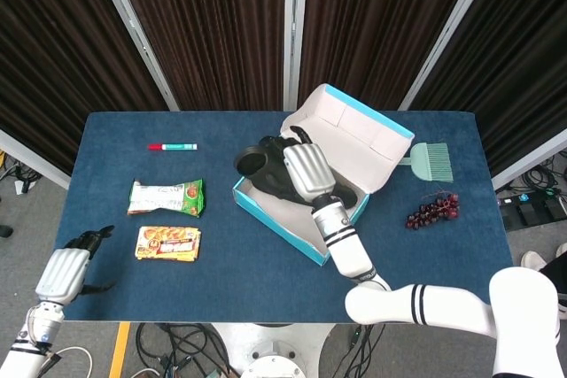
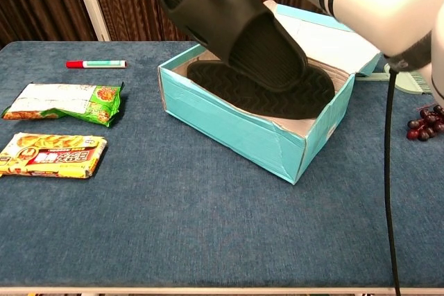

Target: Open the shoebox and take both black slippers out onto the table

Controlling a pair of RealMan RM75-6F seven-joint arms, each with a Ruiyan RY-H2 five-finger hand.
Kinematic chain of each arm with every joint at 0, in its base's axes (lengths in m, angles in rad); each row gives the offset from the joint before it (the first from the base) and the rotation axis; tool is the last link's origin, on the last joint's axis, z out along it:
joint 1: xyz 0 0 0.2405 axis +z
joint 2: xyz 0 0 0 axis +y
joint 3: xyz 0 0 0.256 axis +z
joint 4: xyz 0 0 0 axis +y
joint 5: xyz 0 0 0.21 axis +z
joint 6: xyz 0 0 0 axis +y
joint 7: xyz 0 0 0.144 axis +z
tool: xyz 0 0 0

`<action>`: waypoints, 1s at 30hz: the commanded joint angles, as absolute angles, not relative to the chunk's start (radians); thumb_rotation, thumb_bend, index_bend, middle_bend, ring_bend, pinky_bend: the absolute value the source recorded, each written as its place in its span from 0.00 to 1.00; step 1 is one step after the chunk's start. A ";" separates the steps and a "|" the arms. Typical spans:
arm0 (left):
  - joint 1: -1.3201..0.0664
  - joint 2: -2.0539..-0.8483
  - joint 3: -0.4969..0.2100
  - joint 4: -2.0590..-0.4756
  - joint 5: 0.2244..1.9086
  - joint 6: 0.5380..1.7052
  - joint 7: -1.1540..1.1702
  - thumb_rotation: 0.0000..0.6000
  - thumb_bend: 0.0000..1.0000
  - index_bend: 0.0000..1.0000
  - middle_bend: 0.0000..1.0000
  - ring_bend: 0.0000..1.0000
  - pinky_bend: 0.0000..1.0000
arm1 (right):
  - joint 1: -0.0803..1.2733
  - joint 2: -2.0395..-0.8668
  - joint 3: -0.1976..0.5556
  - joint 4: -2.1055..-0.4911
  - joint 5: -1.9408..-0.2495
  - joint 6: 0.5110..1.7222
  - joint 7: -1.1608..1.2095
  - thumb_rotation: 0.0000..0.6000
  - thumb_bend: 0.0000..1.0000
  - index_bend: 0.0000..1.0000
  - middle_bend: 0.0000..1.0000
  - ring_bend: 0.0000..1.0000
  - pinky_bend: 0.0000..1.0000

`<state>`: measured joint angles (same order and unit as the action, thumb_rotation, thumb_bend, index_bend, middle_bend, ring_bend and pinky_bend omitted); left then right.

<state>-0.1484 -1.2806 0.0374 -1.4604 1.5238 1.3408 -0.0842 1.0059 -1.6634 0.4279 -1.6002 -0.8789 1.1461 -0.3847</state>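
The teal shoebox (image 1: pixel 275 215) (image 2: pixel 229 119) stands mid-table with its lid (image 1: pixel 354 135) tipped back. My right hand (image 1: pixel 306 170) grips one black slipper (image 1: pixel 264 168) (image 2: pixel 225 29) and holds it lifted above the box, tilted, its front end over the box's left wall. The second black slipper (image 2: pixel 260 88) lies sole-up on the box floor. In the chest view the hand itself is cut off by the top edge. My left hand (image 1: pixel 64 272) hovers off the table's front left corner, fingers apart, holding nothing.
Left of the box lie a red-capped marker (image 1: pixel 173 146) (image 2: pixel 96 64), a green snack packet (image 1: pixel 166 197) (image 2: pixel 64 102) and a yellow snack packet (image 1: pixel 167 243) (image 2: pixel 52 155). A green brush (image 1: pixel 429 161) and a grape bunch (image 1: pixel 433 211) (image 2: pixel 424 121) sit right of the box.
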 commanded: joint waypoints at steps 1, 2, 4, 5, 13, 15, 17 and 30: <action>-0.148 -1.279 0.037 -1.463 1.522 1.340 -0.083 1.00 0.00 0.12 0.20 0.17 0.31 | 1.013 -1.656 0.449 -1.618 -0.891 1.150 -0.380 1.00 0.62 0.30 0.74 0.59 0.13; -0.149 -1.279 0.037 -1.464 1.522 1.339 -0.082 1.00 0.00 0.12 0.20 0.17 0.31 | 1.019 -1.655 0.457 -1.624 -0.890 1.150 -0.383 1.00 0.62 0.30 0.74 0.59 0.13; -0.150 -1.278 0.036 -1.466 1.523 1.339 -0.083 1.00 0.00 0.12 0.20 0.17 0.31 | 1.030 -1.655 0.472 -1.635 -0.894 1.153 -0.388 1.00 0.62 0.30 0.74 0.59 0.13; -0.150 -1.278 0.036 -1.467 1.523 1.339 -0.083 1.00 0.00 0.12 0.20 0.17 0.31 | 1.035 -1.656 0.478 -1.639 -0.894 1.154 -0.391 1.00 0.62 0.30 0.74 0.59 0.13; -0.152 -1.277 0.033 -1.472 1.525 1.344 -0.085 1.00 0.00 0.12 0.20 0.17 0.31 | 1.098 -1.698 0.526 -1.681 -0.861 1.153 -0.413 1.00 0.62 0.30 0.74 0.59 0.14; -0.151 -1.277 0.034 -1.472 1.526 1.346 -0.085 1.00 0.00 0.12 0.20 0.17 0.31 | 1.116 -1.714 0.531 -1.688 -0.854 1.153 -0.421 1.00 0.62 0.30 0.74 0.59 0.14; -0.151 -1.276 0.035 -1.472 1.526 1.345 -0.084 1.00 0.00 0.12 0.20 0.17 0.31 | 1.131 -1.730 0.535 -1.688 -0.848 1.155 -0.428 1.00 0.62 0.30 0.74 0.59 0.14; -0.149 -1.280 0.035 -1.457 1.521 1.344 -0.098 1.00 0.00 0.12 0.20 0.17 0.31 | 1.224 -1.841 0.603 -1.682 -0.723 1.109 -0.361 1.00 0.63 0.31 0.74 0.59 0.14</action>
